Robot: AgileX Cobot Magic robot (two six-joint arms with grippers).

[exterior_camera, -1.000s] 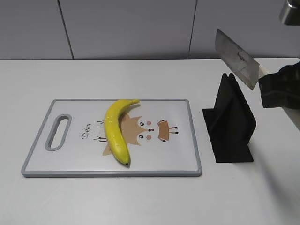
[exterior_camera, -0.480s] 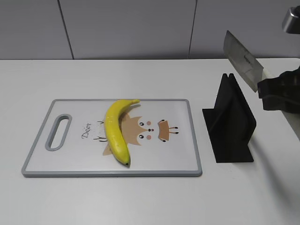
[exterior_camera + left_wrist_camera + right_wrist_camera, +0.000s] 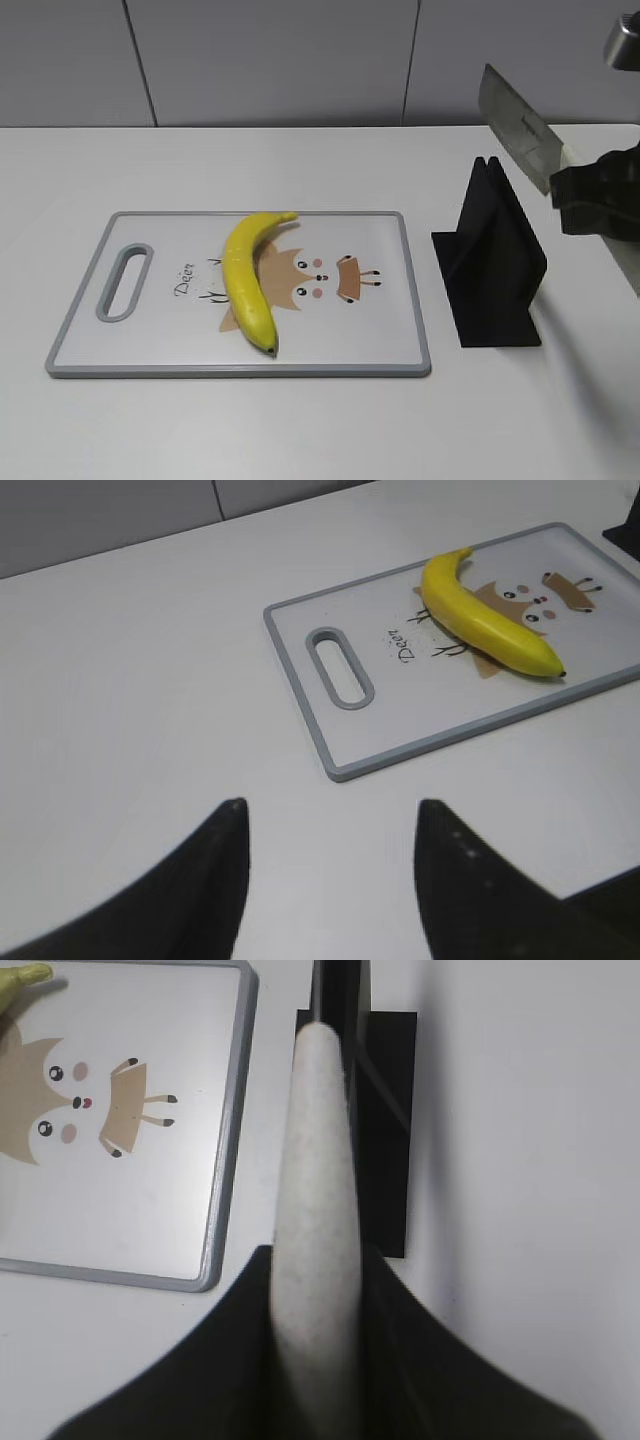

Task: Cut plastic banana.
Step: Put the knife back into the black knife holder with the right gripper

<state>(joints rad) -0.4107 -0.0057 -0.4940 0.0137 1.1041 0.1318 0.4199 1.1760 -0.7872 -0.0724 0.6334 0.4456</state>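
The yellow plastic banana (image 3: 247, 275) lies whole on the white cutting board (image 3: 390, 350); it also shows in the left wrist view (image 3: 480, 627) and its stem end in the right wrist view (image 3: 20, 978). My right gripper (image 3: 590, 195) is shut on the pale handle (image 3: 318, 1200) of a cleaver, whose steel blade (image 3: 515, 125) hangs above the black knife stand (image 3: 495, 270). My left gripper (image 3: 330, 825) is open and empty over bare table, left of the board (image 3: 300, 680).
The board has a grey rim, a handle slot (image 3: 122, 282) at its left end and a cartoon deer print (image 3: 320, 278). The black stand (image 3: 385, 1110) sits just right of the board. A grey wall runs behind the table.
My right gripper with the cleaver barely moved. Banana, board and stand have not moved.
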